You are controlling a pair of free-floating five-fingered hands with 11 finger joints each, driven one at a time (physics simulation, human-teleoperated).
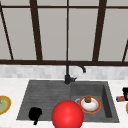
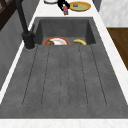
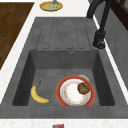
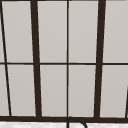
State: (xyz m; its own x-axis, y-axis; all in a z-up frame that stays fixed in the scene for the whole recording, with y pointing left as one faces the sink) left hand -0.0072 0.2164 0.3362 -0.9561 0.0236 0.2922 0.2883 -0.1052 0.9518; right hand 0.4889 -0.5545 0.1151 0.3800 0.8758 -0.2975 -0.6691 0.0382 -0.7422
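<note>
My right hand (image 1: pixel 125 93) hovers over the counter to the right of the sink, its fingers curled round the top of a small red box (image 1: pixel 120 98). In the left side view the same hand (image 2: pixel 62 3) and red box (image 2: pixel 65 10) sit at the far end of the counter. My left hand (image 1: pixel 35 114) floats low at the front left, over the drainboard's front edge. A large red ball (image 1: pixel 67 114) hangs at the front centre, just right of it. In the basin lie an orange-rimmed white plate (image 3: pixel 72 96) carrying a brown lump (image 3: pixel 83 87), and a banana (image 3: pixel 38 94).
The black tap (image 1: pixel 68 73) stands behind the sink (image 1: pixel 45 92), between drainboard and basin. A yellow plate (image 1: pixel 4 105) with green food sits on the left counter. Another yellow plate (image 2: pixel 80 6) lies beyond the red box on the right counter. A window fills the back wall.
</note>
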